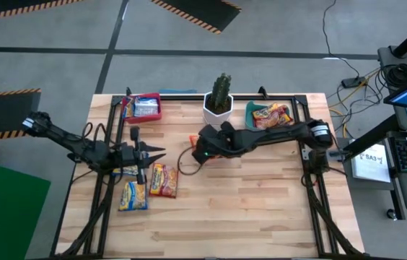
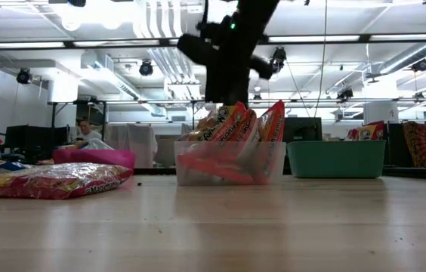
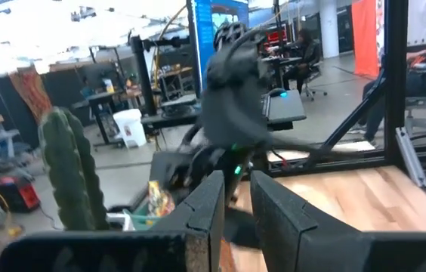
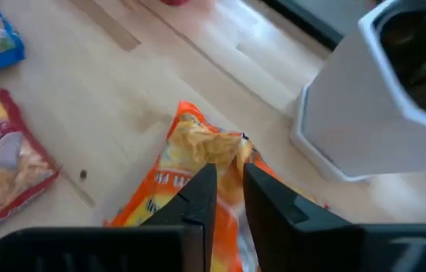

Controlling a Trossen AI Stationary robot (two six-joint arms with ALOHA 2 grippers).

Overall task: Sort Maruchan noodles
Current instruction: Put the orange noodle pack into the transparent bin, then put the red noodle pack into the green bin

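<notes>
My right gripper (image 1: pixel 198 146) reaches in from the right to the table's middle and is shut on an orange Maruchan noodles packet (image 4: pixel 190 162), just in front of the white cactus pot (image 1: pixel 219 107). In the low view the packet (image 2: pixel 228 123) shows below the dark gripper. A red-orange packet (image 1: pixel 164 180) and a yellow-and-blue one (image 1: pixel 133 195) lie flat on the wood at the left front. My left gripper (image 1: pixel 159 151) hovers level above them, shut and holding nothing. More packets lie in the red bin (image 1: pixel 159 112) and the teal bin (image 1: pixel 250 110). My right gripper pinches the orange packet between its two fingers at a crumpled part (image 4: pixel 228 155) near one end. The fingers slant down at it from the table's right side. The packet's far end (image 4: pixel 186 117) stands up off the wood; I cannot tell whether its lower end still touches.
The cactus in its white pot (image 4: pixel 364 106) stands close behind the held packet. Black frame rails run along the table's left and right sides (image 1: pixel 312 180). Bare wood lies at the front middle and front right (image 1: pixel 247 209).
</notes>
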